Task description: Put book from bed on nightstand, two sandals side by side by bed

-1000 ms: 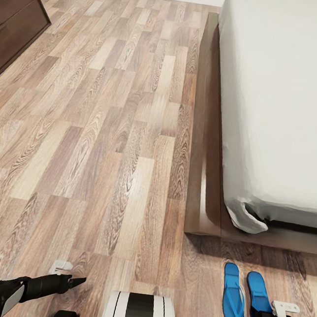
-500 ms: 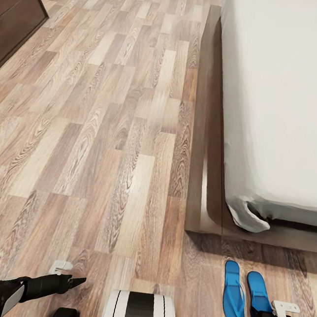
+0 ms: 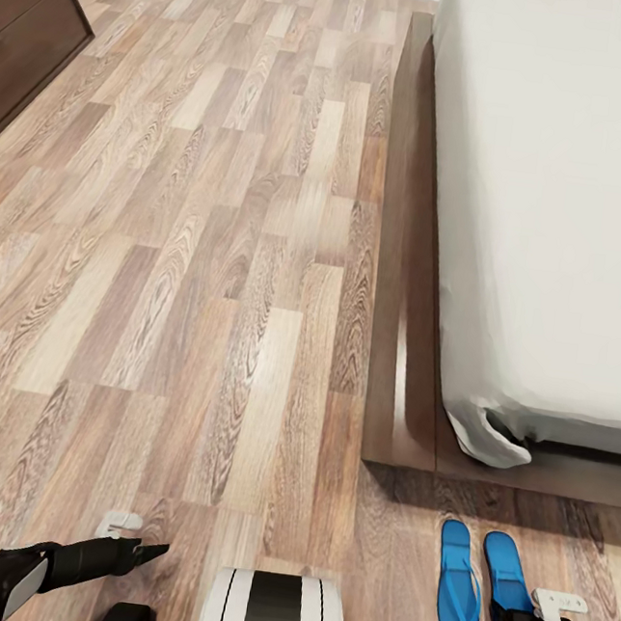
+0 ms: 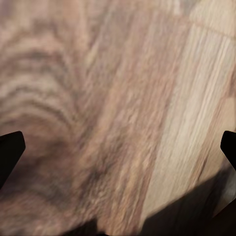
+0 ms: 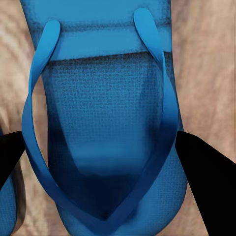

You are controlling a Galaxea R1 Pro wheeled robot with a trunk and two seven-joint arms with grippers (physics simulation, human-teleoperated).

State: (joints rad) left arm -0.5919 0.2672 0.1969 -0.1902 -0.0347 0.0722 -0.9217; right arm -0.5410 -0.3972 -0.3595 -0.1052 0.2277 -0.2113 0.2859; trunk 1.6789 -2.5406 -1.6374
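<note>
A dark dresser (image 3: 34, 34) stood far left. The left end effector (image 3: 150, 551) hung spread above the plank floor (image 3: 206, 288). Two blue sandals (image 3: 482, 589) lay side by side by the bed (image 3: 559, 186), the right one held by the right end effector (image 5: 118, 162).

Even, bright, diffuse light across the room; no glare on the floor (image 3: 209, 269). The mattress (image 3: 568, 187) reads near-white, almost washed out, with little surface detail. A soft dark shadow lies on the planks along the foot of the bed frame (image 3: 397, 360), reaching toward the two sandals (image 3: 459, 589). Head view is sharp, plank lines converging with wide-angle stretch toward the edges. Left wrist view: wood grain smeared and out of focus, a shadow in one corner. Right wrist view: sandal weave fairly crisp, its surroundings soft.
</note>
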